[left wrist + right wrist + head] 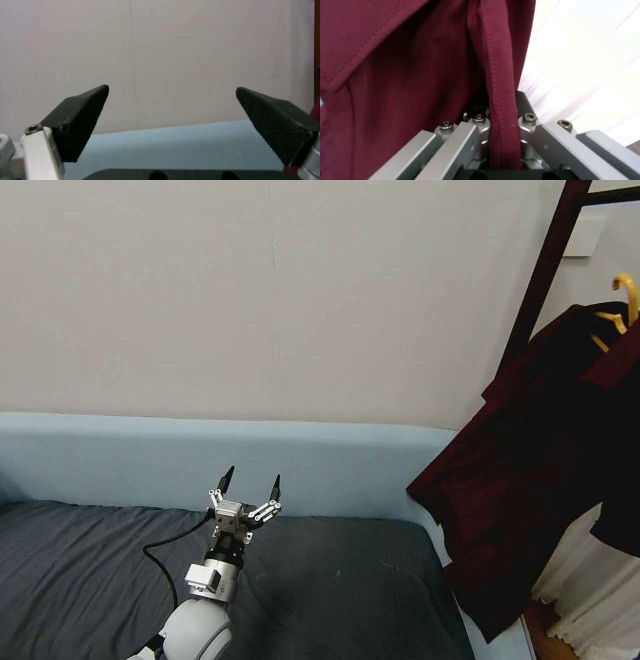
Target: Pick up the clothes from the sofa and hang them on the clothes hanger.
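Closest in, on its own wrist cam, the right gripper [501,125] has a stitched fold of the maroon garment [395,75] running straight down btwn its two metal fingers [455,146]. They look clamped on that fold. The tips sit behind the cloth, so the clamp is likely, not certain. White fabric [580,56] hangs just beside the fold.

From the head cam, the maroon garment [520,480] is off the sofa [330,590] altogether. It hangs past the sofa's right end, against the dark rack post [545,270]. Its top reaches the yellow hanger [625,292]; whether the shoulders are properly seated on it I can't tell.

Over the middle of the sofa seat, near its back edge, the left gripper [252,478] points up toward the wall [300,300]. Its fingers are spread wide w/ nothing btwn them. The left wrist cam confirms this: the left gripper [171,90] shows bare wall in the gap.

Handling, as a judgement:
- **Weight and feel:** it looks like light, limp woven cloth w/ no stiffness of its own, so it will sag and swing from whatever point holds it.
- **Slip:** the weave seems fairly smooth, so a single layer could creep out of a pinch.
- **Damage:** it's not fragile, but it could snag on the hanger hook.
- **Where to hold:** a doubled, stitched part is best, i.e. a hem, placket or collar/shoulder seam, where the extra thickness gives the fingers something to bite. The fold now held looks like that kind of edge.
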`<state>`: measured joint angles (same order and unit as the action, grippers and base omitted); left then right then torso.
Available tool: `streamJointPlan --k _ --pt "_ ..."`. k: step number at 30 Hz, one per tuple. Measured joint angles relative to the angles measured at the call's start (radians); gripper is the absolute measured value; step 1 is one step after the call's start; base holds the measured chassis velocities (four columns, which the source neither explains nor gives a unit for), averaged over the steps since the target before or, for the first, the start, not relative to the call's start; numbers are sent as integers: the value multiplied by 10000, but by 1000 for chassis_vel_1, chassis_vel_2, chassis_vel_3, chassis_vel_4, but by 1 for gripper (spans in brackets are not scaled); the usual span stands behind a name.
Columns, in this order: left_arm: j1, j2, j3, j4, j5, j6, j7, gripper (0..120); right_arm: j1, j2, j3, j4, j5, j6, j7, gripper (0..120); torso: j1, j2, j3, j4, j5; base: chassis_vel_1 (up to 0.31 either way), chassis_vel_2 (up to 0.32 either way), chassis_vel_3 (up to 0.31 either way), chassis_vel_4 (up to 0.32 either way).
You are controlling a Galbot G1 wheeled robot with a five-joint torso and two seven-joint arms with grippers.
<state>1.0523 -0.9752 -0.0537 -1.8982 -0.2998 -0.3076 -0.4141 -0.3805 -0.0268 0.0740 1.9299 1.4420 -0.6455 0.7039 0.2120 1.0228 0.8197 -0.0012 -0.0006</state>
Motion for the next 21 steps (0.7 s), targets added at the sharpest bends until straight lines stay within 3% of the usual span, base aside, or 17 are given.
streamJointPlan --k 13,17,21 --pt "-272 -139 -41 53 -117 175 -41 100 189 781 -282 -2673 -1824 205 -1121 1 0 0 -1 -2 1 0 0 0 0" --pt "-273 -232 -39 124 -113 182 -42 100 512 1272 -328 -3179 -1873 666 -1445 1 0 -1 0 -2 1 0 0 0 0" --pt "-180 -292 -121 166 -92 185 -50 100 1960 2366 -1166 -3526 -1203 1714 -2018 1 1 0 0 -3 -4 0 0 0 0"
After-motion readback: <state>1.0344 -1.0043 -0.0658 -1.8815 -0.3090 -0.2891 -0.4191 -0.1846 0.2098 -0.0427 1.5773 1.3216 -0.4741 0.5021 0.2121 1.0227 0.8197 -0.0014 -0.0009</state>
